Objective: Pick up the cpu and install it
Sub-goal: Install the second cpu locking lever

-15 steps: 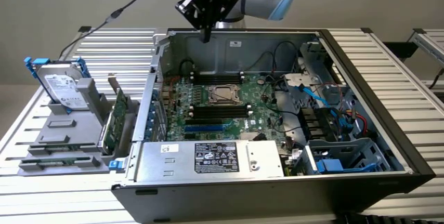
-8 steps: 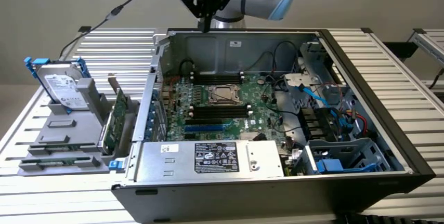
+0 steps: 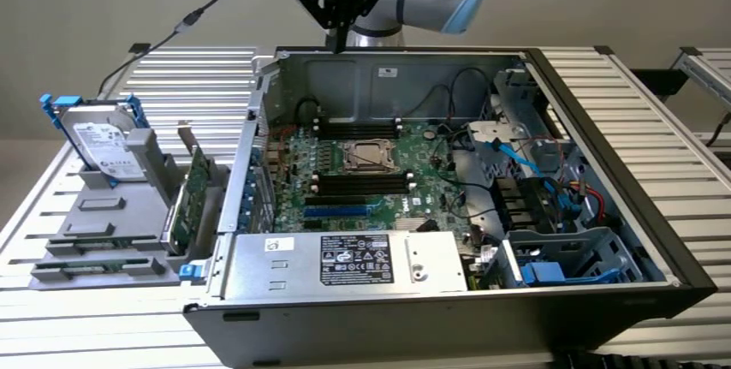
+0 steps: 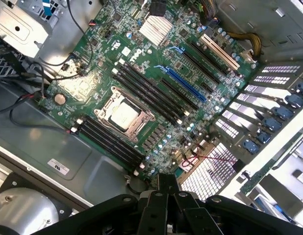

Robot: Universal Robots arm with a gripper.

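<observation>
One robot arm hangs above the far wall of an open computer case (image 3: 480,181), its gripper (image 3: 339,31) closed to a narrow point with nothing between the fingers. Seen from the exterior view, the gripper sits at about twelve o'clock from the motherboard (image 3: 365,176), clear of the board and well above it. The cpu (image 3: 368,155) lies flat in its socket near the middle of the motherboard, its silver-grey top showing inside the metal frame; in the wrist view it (image 4: 122,115) appears seated squarely between two banks of black memory slots (image 4: 156,93). At roughly nine o'clock from the case, outside it, a grey holder (image 3: 109,215) carries a hard drive (image 3: 103,142) with a blue bracket, standing upright, and a green circuit card (image 3: 188,193) stands on edge just beside the case wall.
</observation>
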